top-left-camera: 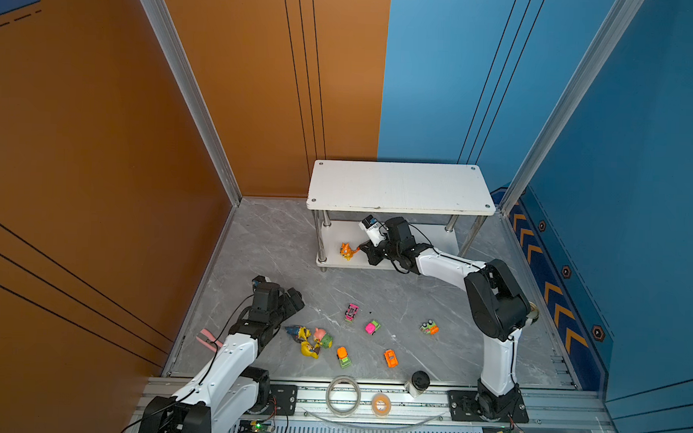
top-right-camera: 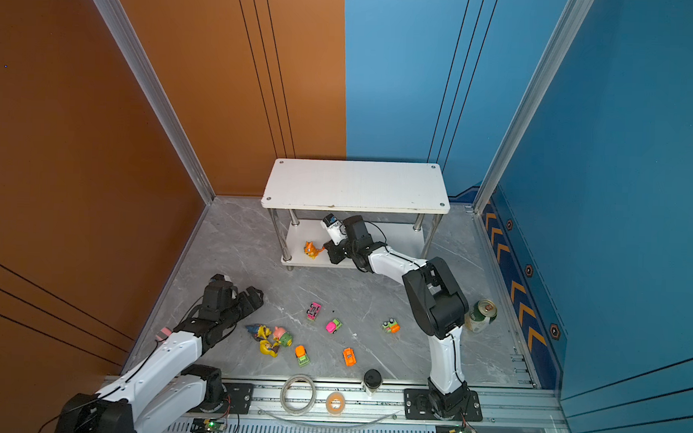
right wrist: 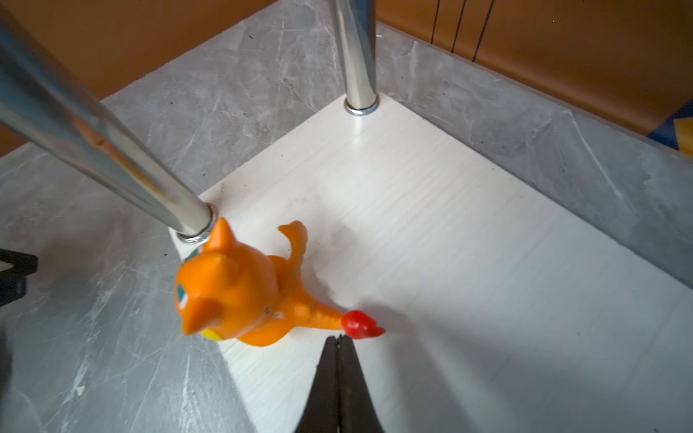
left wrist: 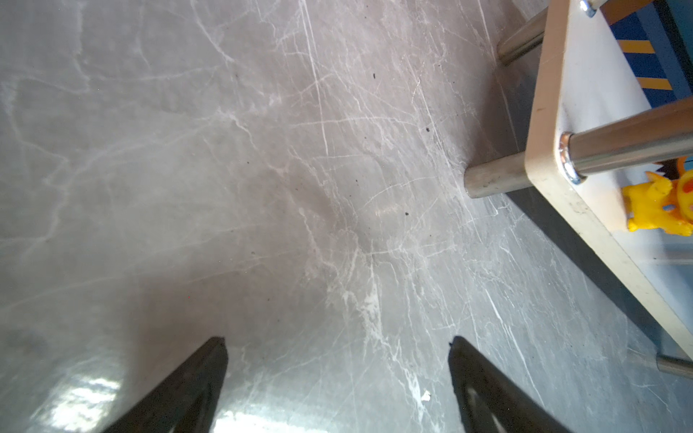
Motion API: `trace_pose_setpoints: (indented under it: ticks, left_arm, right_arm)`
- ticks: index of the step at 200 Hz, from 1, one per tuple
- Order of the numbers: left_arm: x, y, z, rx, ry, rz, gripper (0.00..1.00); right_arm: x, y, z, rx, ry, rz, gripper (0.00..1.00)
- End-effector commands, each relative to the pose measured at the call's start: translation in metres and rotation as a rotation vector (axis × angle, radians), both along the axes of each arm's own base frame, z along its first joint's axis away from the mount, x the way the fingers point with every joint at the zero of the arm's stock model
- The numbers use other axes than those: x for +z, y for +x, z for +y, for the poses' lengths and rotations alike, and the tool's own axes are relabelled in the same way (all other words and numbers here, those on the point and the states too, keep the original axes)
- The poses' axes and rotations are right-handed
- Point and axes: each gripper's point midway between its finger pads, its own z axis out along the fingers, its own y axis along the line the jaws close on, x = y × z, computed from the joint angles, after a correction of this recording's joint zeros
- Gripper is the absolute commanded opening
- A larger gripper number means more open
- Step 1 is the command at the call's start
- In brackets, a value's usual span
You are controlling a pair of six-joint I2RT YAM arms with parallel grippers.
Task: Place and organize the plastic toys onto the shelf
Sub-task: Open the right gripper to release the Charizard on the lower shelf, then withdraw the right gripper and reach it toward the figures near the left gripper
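The white two-tier shelf with chrome posts [top-left-camera: 401, 185] stands at the far side of the grey marbled tabletop [top-left-camera: 280, 239]. Its top board is bare. On the lower board, at the near left corner just beside the near left post, stands an orange dragon-like plastic figurine with a red tail tip [right wrist: 240, 296], seen in both top views [top-left-camera: 347, 251] [top-right-camera: 312, 249].

The right gripper [right wrist: 339, 339] reaches in over the lower board from the right. Its black jaws are pressed together with nothing between them, and their tips sit just beside the red tail tip; whether they touch it cannot be told.

The left gripper [left wrist: 337, 341] hovers over bare tabletop at the near left, jaws spread wide and holding nothing.

The other toys lie on the tabletop, nearer than the shelf. A blue-grey figurine [top-left-camera: 295, 330], a yellow figurine [top-left-camera: 308, 345] and a pink figurine [top-left-camera: 321, 336] are bunched together just right of the left arm. To their right lie a pink toy car [top-left-camera: 351, 312], a pink and lime car [top-left-camera: 372, 327], a green and orange car [top-left-camera: 429, 327], an orange car on a lime base [top-left-camera: 343, 356] and a plain orange car [top-left-camera: 390, 358], all apart from one another.
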Motion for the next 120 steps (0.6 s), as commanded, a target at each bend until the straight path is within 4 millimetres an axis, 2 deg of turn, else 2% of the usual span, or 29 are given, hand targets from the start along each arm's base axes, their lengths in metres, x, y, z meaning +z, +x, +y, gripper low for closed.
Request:
trace_pose_setpoints:
  ticks: [1, 61, 75, 77, 80, 120]
  left_arm:
    - [-0.007, -0.005, 0.004, -0.001, 0.037, 0.023, 0.94]
    - [-0.009, -0.005, 0.006, 0.003, 0.043, 0.026, 0.94]
    - [-0.009, -0.004, 0.006, 0.002, 0.043, 0.027, 0.94]
    - [-0.010, -0.004, 0.006, 0.002, 0.043, 0.028, 0.94]
    - [-0.010, -0.004, 0.006, 0.002, 0.043, 0.028, 0.94]
    - [-0.013, -0.003, 0.006, 0.001, 0.043, 0.038, 0.94]
  right_arm:
    - [-0.014, 0.006, -0.005, -0.056, -0.046, 0.034, 0.00]
    - [-0.022, 0.010, -0.005, -0.067, -0.059, 0.045, 0.00]
    - [-0.016, 0.013, -0.003, -0.070, -0.051, 0.036, 0.00]
    - [-0.027, 0.012, -0.003, -0.068, -0.062, 0.054, 0.00]
    - [-0.030, 0.013, -0.002, -0.068, -0.064, 0.059, 0.00]
    - [-0.034, 0.024, 0.006, -0.066, -0.056, 0.063, 0.00]
